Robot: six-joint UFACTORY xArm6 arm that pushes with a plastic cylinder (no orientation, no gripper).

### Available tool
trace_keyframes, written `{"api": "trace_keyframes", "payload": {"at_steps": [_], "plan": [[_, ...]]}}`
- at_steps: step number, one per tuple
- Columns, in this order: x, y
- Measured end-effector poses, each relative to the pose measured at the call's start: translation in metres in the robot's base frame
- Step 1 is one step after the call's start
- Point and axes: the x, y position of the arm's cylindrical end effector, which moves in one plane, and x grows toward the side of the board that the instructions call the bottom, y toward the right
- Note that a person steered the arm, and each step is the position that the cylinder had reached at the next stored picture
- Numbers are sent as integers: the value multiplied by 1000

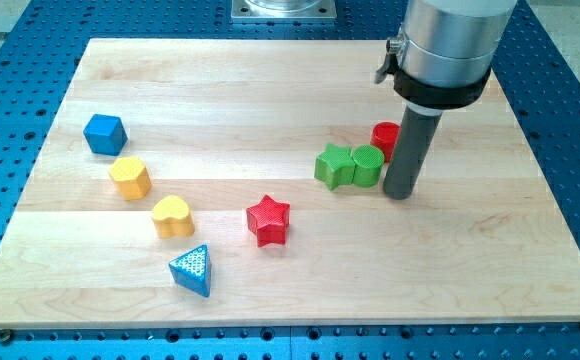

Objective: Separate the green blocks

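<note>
1. Camera view shows the green star (334, 166) and green cylinder (367, 165) touching side by side, right of the tabletop's (270, 90) middle: separation not yet done.
2. My tip (398, 194) stands just right of the cylinder; there is no claw, nothing is held.
3. Red cylinder (385, 136) sits just behind them.
4. Left to do: wedge the greens apart.

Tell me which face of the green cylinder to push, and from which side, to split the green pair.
Push the green cylinder at its seam with the green star, entering from the view's bottom. My tip sits right of the cylinder; pushing from there would jam both together.
</note>
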Motion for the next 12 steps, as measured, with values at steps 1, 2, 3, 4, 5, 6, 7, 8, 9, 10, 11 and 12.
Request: {"api": "trace_keyframes", "payload": {"at_steps": [1,2,3,4,5,6,7,8,9,10,11,12], "plan": [[-7,-17],[-3,-25],[25,-39],[23,-70],[5,-91],[-28,-105],[-68,-136],[-100,-129],[-113,-88],[-88,-79],[-64,-79],[-47,-88]]}}
